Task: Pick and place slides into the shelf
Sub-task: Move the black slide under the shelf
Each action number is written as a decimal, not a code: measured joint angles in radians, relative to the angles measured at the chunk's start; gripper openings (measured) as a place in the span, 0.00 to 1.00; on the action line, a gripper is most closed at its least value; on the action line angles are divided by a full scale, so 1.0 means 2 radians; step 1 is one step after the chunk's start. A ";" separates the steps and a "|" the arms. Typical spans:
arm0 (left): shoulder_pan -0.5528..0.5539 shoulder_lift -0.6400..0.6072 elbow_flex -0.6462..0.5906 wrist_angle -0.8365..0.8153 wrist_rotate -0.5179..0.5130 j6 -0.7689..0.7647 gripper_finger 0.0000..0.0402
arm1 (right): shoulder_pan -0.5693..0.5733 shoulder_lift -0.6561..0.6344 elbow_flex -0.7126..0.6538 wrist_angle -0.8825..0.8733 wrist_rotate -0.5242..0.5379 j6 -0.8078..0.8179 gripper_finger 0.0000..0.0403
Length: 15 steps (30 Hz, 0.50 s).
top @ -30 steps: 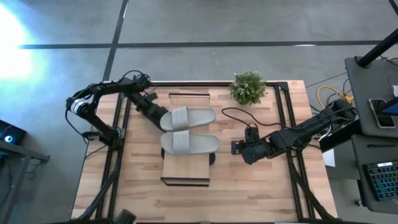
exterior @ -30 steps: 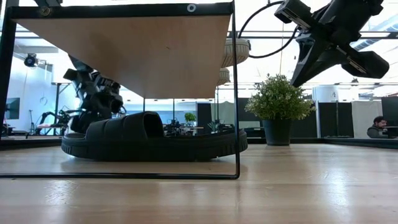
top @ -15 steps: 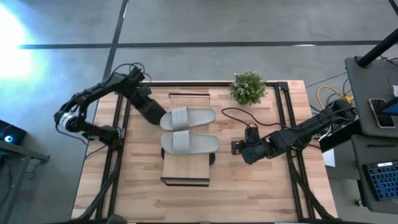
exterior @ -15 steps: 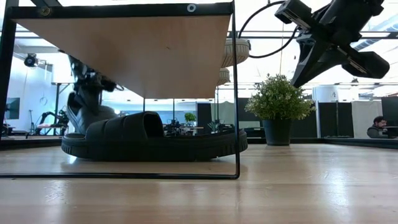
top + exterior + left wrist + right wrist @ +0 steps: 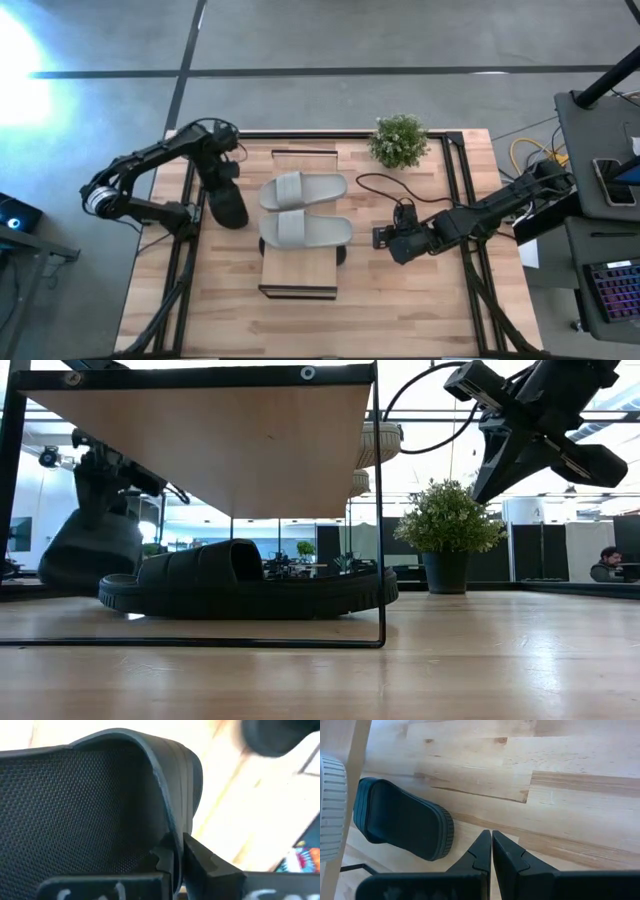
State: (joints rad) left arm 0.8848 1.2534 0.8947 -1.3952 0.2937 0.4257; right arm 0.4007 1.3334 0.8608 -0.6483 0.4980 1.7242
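Two light grey slides (image 5: 303,208) lie side by side on the plank top of the shelf (image 5: 300,272), while one black slide (image 5: 240,582) rests on the surface beneath it. The left tool (image 5: 222,180) is clamped on the edge of the other black slide (image 5: 229,205), holding it just above the surface beside the shelf's left side, toe hanging down, apparently so it can be turned and slid in under the plank next to its mate. The right tool (image 5: 382,237) waits raised over the surface to the right of the shelf, fingers pressed together on nothing. A potted plant (image 5: 399,140) stands near the far edge, clear of the work. The shelf's thin dark frame end (image 5: 379,510) and the black slide already underneath narrow the way in, so the held slide will likely need a low, level approach.
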 joint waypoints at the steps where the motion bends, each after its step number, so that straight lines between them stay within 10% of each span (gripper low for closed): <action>1: -0.006 0.003 -0.003 0.005 -0.007 -0.004 0.01 | 0.000 0.000 0.000 0.000 0.000 0.000 0.02; 15: -0.020 0.038 -0.018 0.055 -0.078 -0.047 0.22 | 0.000 0.000 0.000 0.006 -0.004 0.001 0.02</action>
State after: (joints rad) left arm 0.8443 1.3297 0.8597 -1.2853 0.1385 0.3322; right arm 0.4011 1.3334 0.8608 -0.6367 0.4908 1.7271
